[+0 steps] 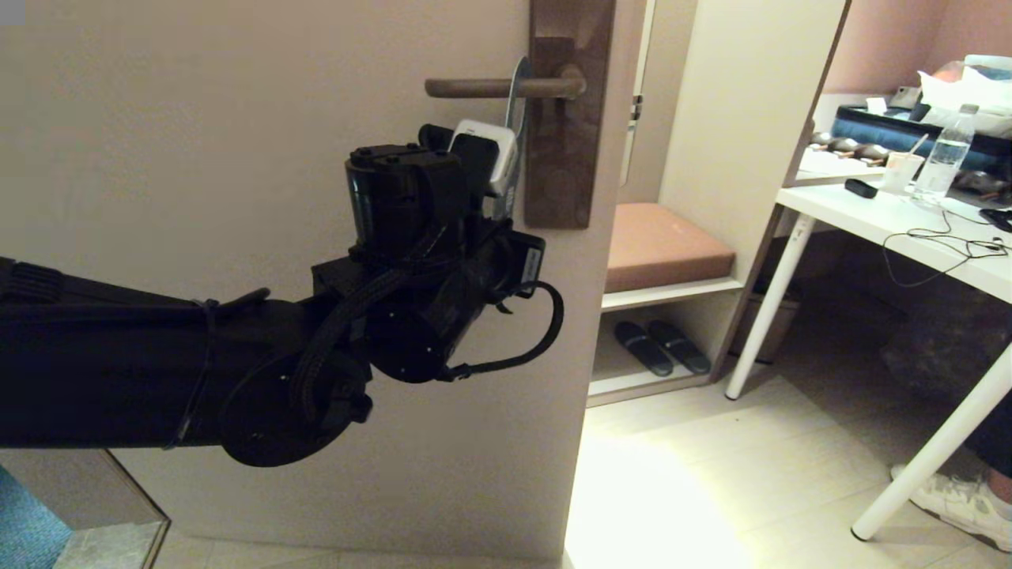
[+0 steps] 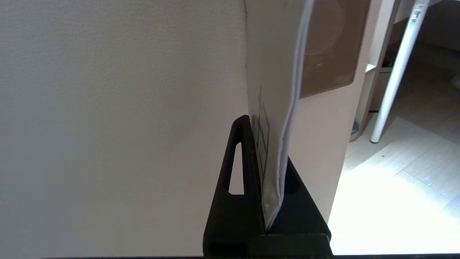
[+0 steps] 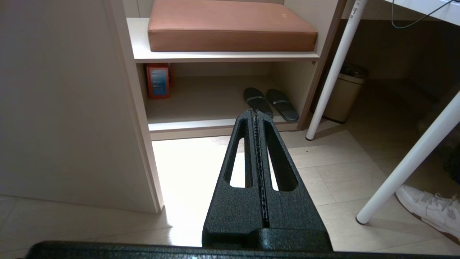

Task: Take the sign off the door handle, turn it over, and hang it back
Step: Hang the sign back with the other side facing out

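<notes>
The left gripper (image 1: 498, 186) reaches up at the door (image 1: 237, 118), just below the door handle (image 1: 498, 87); its black fingers (image 2: 239, 172) are pressed together on the lower end of the sign (image 1: 518, 103), which stands edge-on to the head camera, between the lever and its tall brown backplate (image 1: 565, 142); the sign's top rises past the lever at about 12 o'clock from the gripper, so the card seems threaded over the handle, though its hole is hidden; in the left wrist view the sign (image 2: 273, 108) shows a pale face with faint blue lettering, too oblique to read; the right gripper (image 3: 256, 118) is out of the head view, hanging low over the tiled floor (image 3: 323, 172) with its two fingers closed flat against each other and nothing between them; beyond it at 12 o'clock lie dark slippers (image 3: 269, 102) on the bottom shelf, under a brown cushion (image 3: 230, 25); at 3 o'clock of the handle stands a white desk (image 1: 893, 229) with a water bottle (image 1: 945, 158).
</notes>
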Tool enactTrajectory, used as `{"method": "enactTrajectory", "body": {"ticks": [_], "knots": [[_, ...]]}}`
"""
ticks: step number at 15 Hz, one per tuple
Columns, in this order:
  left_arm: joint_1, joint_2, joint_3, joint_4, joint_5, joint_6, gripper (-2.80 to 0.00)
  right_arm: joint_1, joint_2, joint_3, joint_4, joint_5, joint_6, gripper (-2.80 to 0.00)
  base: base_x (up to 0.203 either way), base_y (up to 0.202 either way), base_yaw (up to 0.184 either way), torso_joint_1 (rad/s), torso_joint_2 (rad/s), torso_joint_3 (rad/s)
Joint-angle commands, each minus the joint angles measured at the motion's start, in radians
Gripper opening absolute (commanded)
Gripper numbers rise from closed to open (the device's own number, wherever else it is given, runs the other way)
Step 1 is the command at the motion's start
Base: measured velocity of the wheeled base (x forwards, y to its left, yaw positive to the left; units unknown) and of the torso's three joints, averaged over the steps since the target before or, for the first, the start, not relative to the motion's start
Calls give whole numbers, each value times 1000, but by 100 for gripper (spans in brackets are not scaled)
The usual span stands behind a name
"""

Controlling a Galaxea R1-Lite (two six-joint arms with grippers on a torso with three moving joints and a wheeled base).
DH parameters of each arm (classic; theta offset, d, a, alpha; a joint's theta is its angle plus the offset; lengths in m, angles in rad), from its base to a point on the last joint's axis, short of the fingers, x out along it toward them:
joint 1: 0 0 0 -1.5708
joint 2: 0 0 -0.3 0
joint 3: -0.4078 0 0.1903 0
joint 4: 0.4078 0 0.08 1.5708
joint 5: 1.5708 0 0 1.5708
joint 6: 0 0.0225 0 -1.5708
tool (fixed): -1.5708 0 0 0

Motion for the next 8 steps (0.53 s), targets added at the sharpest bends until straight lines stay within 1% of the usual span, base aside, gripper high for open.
{"method": "enactTrajectory", "body": {"ticks": [1,4,8], "knots": [[0,-1,0,-3,3,2,-280,0,0,0,0,0,0,-280,0,0,0,0,0,0],[0,-1,1,-4,3,21,-280,0,0,0,0,0,0,-280,0,0,0,0,0,0],[-15,-1,0,-6,0,22,-280,0,0,0,0,0,0,-280,0,0,0,0,0,0]]}}
